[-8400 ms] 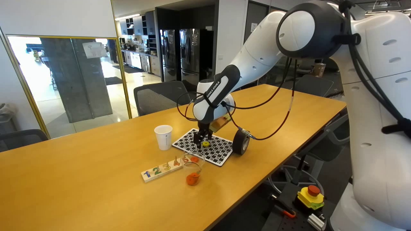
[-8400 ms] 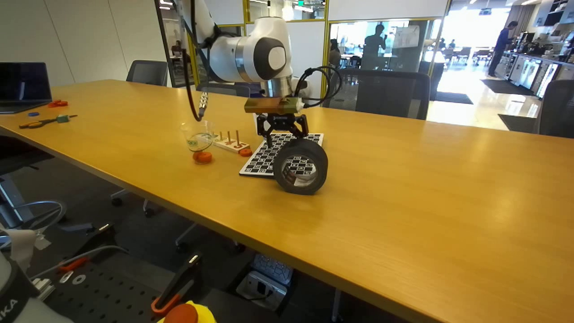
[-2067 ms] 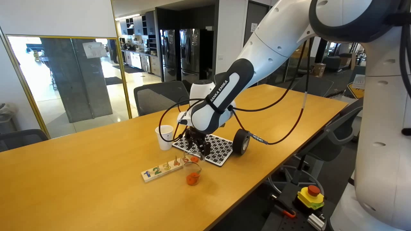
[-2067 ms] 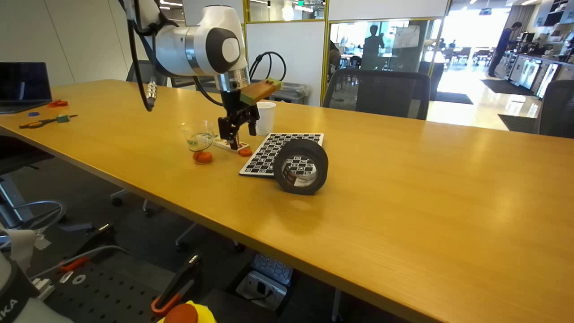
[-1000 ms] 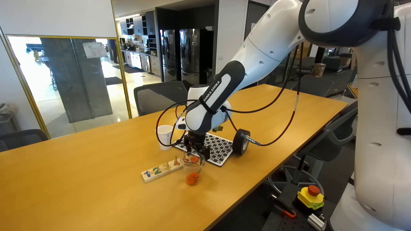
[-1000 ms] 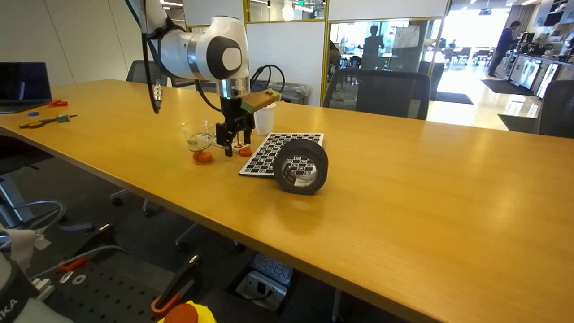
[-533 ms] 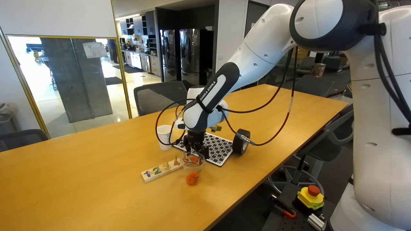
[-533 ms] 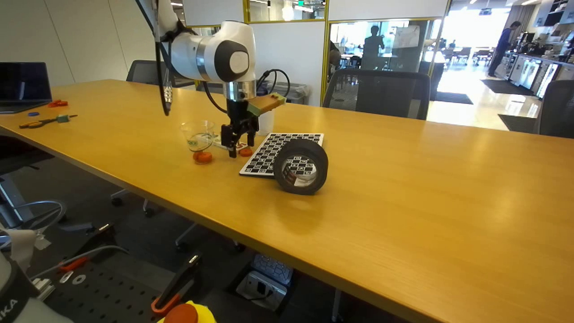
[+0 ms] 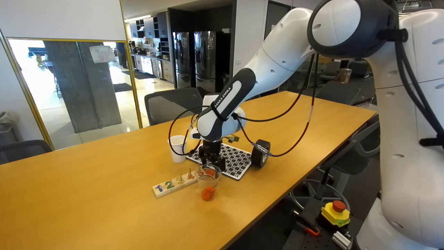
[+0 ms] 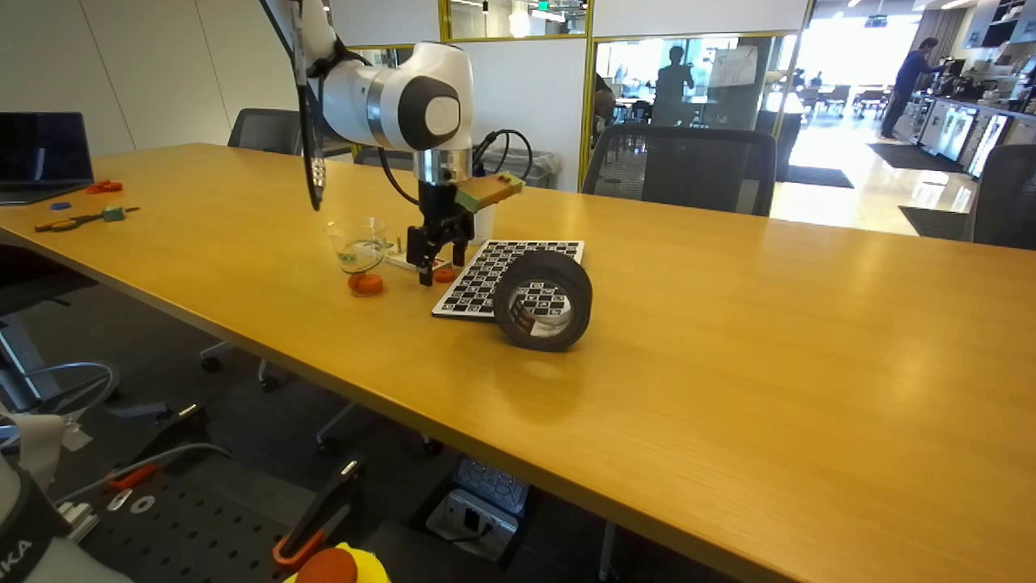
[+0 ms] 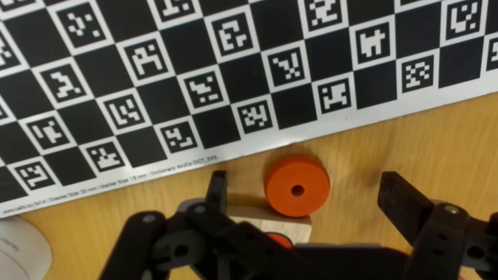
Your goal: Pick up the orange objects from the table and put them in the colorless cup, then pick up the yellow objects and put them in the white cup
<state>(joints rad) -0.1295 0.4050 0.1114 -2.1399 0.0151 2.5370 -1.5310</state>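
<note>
Laptop (image 10: 44, 150) at the far left in an exterior view, with its screen raised, on the long table (image 10: 688, 364); near to it, one red item (image 10: 104, 187) and one small blue item (image 10: 61, 206). Then a yellow-handled tool (image 10: 61, 225) and a green block (image 10: 113, 214).

More to the right, the colorless cup (image 10: 356, 243), upright, with orange pieces (image 10: 368, 284) visible through its wall at the lower end. Close to it, in both exterior views, a wooden strip (image 9: 174, 184) with colored numbers and pegs.

Next, at the end of the white arm (image 10: 344, 97), the gripper (image 10: 442, 269), pointing downward, low over the table, with jaws wide apart and holding nothing. Under it, in the wrist view, a single orange piece (image 11: 297, 181), round, with a small hole in the middle, lying on the table between the two fingers (image 11: 402, 206) and apart from both. Just beside this piece, the end of the wooden strip (touching or not, impossible to tell) and, on the opposite side, the edge of the checkered board (image 11: 253, 77).

A little further right, behind the gripper, the white cup (image 10: 485, 227), upright, partly hidden, near the corner of the board. After that, just beside the board, a roll of black tape (image 10: 546, 263), standing on its edge. At the far right, in the background, a standing person (image 10: 908, 85) in dark clothes.
</note>
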